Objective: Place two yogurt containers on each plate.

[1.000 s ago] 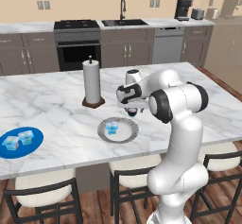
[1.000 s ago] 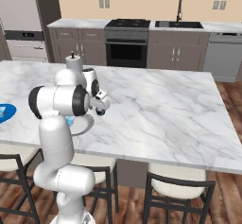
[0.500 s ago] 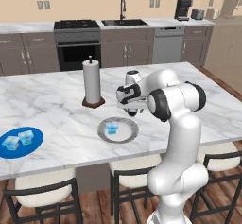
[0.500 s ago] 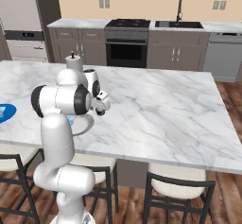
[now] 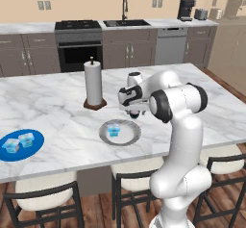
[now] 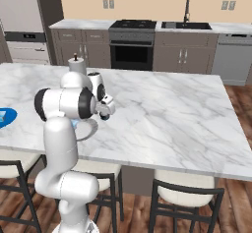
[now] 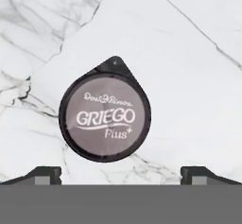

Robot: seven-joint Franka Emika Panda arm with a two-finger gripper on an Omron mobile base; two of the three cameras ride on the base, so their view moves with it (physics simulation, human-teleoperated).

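2 spread fingertips (image 7: 47, 175) of the empty gripper (image 7: 121, 176) flank the dark yogurt container (image 7: 105, 115) below.

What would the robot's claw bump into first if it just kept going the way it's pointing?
Most likely the dark yogurt container with "GRIEGO" on its lid, standing on the marble counter. It lies ahead between the open gripper tips, though how far off is unclear.

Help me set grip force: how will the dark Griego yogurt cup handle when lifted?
The dark yogurt cup looks small and squat, so probably light and unlikely to tip. Its round lid suggests curved walls that might slip. The hand looks open wide enough to straddle it.
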